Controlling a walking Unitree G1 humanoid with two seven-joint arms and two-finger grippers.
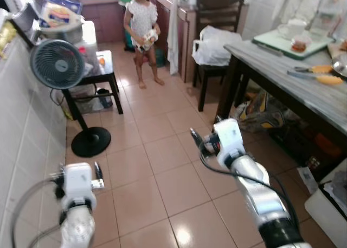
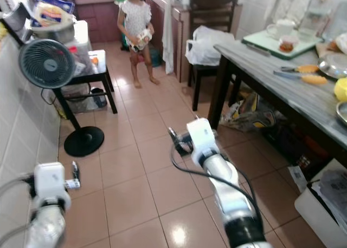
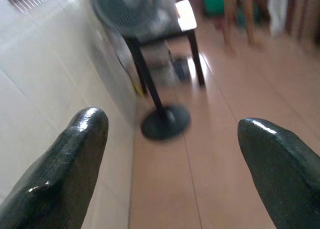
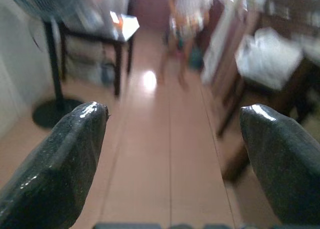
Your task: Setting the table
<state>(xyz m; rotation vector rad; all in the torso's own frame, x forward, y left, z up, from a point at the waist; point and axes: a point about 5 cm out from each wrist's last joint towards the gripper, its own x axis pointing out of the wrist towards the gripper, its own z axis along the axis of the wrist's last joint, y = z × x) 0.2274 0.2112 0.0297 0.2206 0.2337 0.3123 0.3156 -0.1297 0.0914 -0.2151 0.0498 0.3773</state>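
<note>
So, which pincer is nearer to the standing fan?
Left. The left pincer hangs just in front of the standing fan base, while the right pincer is over the open floor, toward the table.

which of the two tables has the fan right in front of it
The small black side table by the tiled wall; the black pedestal fan stands just before it. The long grey-topped dining table on the robot's right has a dark wooden chair instead.
</note>
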